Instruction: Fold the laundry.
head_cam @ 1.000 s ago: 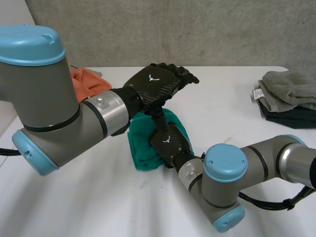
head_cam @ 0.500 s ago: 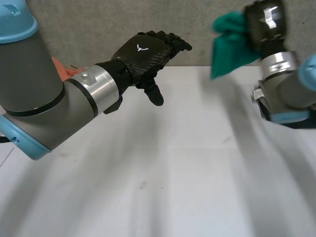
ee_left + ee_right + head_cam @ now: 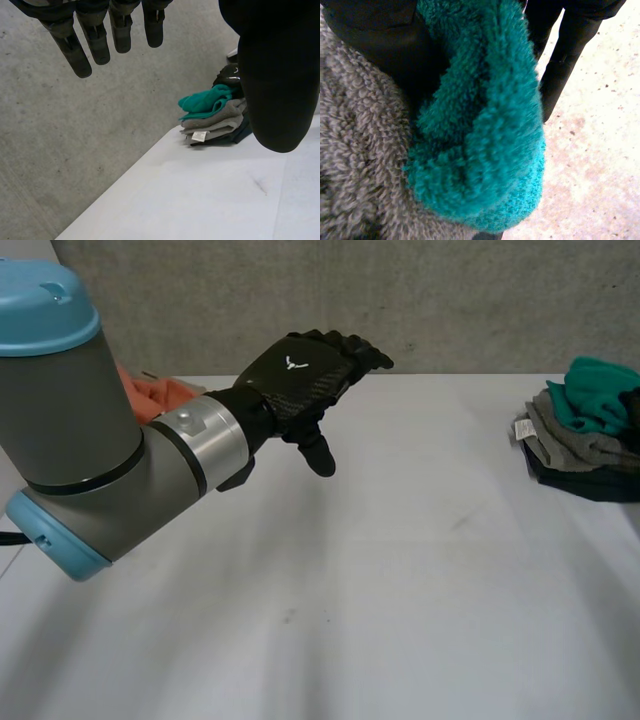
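Observation:
A teal towel (image 3: 598, 400) lies bunched on top of a folded grey towel (image 3: 580, 440) at the table's right edge. In the right wrist view my right hand (image 3: 380, 40) is shut on the teal towel (image 3: 485, 125), thumb on one side and fingers (image 3: 560, 55) on the other, with the grey towel (image 3: 350, 150) right beneath. My left hand (image 3: 300, 380) hovers open above the table's left middle, fingers (image 3: 95, 40) straight, holding nothing. From the left wrist view, the teal towel (image 3: 207, 100) on the stack lies far beyond its fingertips, with the right hand (image 3: 229, 75) beside it.
An orange cloth (image 3: 150, 390) lies at the back left, partly hidden behind my left arm. A dark folded cloth (image 3: 585, 482) sits under the grey towel, which has a white label (image 3: 521, 429). A grey wall runs behind the white table (image 3: 400, 570).
My right arm has lifted the teal towel off the table's middle and swung it over onto the stack at the right. The left hand has stayed raised and open.

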### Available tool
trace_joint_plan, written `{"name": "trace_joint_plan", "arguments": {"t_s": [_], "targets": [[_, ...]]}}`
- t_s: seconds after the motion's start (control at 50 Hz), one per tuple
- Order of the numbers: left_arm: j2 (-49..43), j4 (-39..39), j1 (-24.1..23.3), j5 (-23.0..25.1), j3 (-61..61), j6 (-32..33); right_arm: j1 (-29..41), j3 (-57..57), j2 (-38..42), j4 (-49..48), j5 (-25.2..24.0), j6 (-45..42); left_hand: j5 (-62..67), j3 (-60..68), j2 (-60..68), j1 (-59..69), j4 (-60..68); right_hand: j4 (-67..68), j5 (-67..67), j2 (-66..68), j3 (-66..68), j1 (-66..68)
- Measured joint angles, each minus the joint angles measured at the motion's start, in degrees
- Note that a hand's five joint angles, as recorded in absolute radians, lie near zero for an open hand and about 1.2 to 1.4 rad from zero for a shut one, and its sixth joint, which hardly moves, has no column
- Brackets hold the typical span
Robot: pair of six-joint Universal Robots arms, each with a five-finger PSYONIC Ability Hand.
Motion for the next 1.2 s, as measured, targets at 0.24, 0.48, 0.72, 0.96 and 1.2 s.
{"name": "trace_joint_plan", "arguments": {"t_s": [0.24,0.48,0.72,0.96,1.2], "targets": [[0.4,0.0,-1.3,0.0,-0.2,0.0,-1.7,6.4,-11.1,4.8,-2.3,0.8,0.0,0.0,0.0,0.0,0.0,-56.2,-52.9,-53.6,-55.2,-44.7],[2.7,0.1,-2.9,0.0,-0.9,-0.2,-8.5,8.5,-24.9,32.1,4.4,-1.6,0.0,0.0,0.0,-0.1,0.0,-56.7,-52.9,-53.6,-55.5,-44.7],[9.6,3.2,-1.2,-3.3,0.2,-3.1,-3.2,6.1,-34.2,33.8,19.9,-12.1,0.0,0.0,0.0,-0.1,0.0,-56.7,-52.9,-53.6,-55.5,-44.7],[5.7,5.7,18.7,-18.0,2.8,2.2,18.7,31.9,-45.4,7.0,7.8,-11.3,0.0,0.0,0.0,0.0,0.0,-56.7,-52.9,-53.6,-55.5,-44.7],[-24.0,13.8,32.7,-9.9,14.0,20.4,25.7,45.9,-45.2,7.4,4.5,-11.8,0.2,0.2,0.2,0.2,0.3,-56.7,-52.9,-53.6,-55.5,-44.7]]}}
